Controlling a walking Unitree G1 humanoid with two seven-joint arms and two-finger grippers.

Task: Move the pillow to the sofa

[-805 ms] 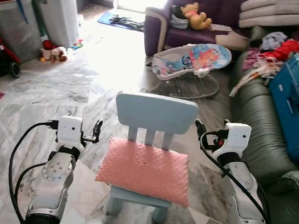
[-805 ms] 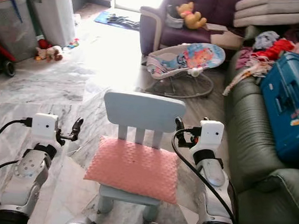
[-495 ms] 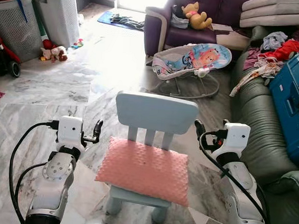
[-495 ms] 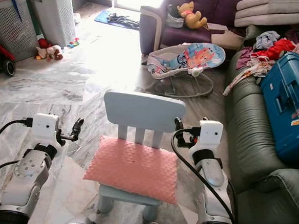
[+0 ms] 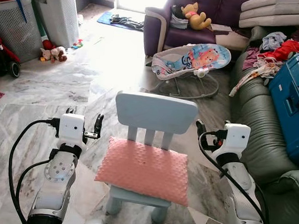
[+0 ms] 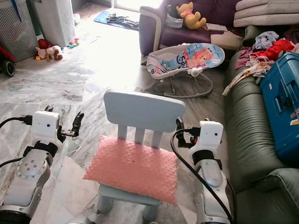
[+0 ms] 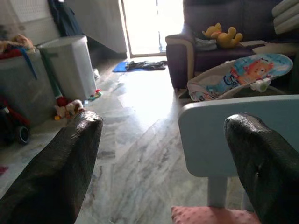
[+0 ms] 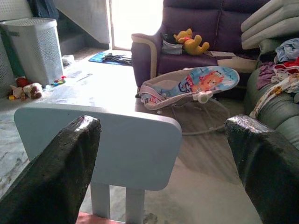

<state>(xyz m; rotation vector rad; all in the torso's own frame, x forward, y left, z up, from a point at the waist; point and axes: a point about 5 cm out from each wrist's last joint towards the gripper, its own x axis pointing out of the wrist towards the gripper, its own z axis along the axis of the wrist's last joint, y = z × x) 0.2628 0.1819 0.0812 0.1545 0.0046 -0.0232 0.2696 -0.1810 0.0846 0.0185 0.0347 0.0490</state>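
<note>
A pink dimpled pillow (image 5: 145, 169) lies flat on the seat of a small light-blue chair (image 5: 156, 111) right in front of me. My left gripper (image 5: 84, 115) hovers beside the pillow's left edge, open and holding nothing. My right gripper (image 5: 212, 125) hovers beside the chair's right side, also open and holding nothing. In the left wrist view the black fingers (image 7: 70, 163) frame the chair back and a corner of the pillow (image 7: 210, 215). The right wrist view looks between wide-spread fingers (image 8: 65, 168) at the chair back (image 8: 107, 140). The green sofa (image 5: 256, 119) runs along the right.
On the sofa lie a blue suitcase (image 5: 294, 96) and a pile of clothes (image 5: 271, 54). A baby bouncer (image 5: 191, 61) and a purple armchair (image 5: 166, 26) stand beyond the chair. Laundry baskets (image 5: 54, 13) and toys sit at the far left on marble floor.
My left gripper has risen slightly and turned, so its second finger now shows behind the wrist. The right gripper, pillow and chair stay as they were.
</note>
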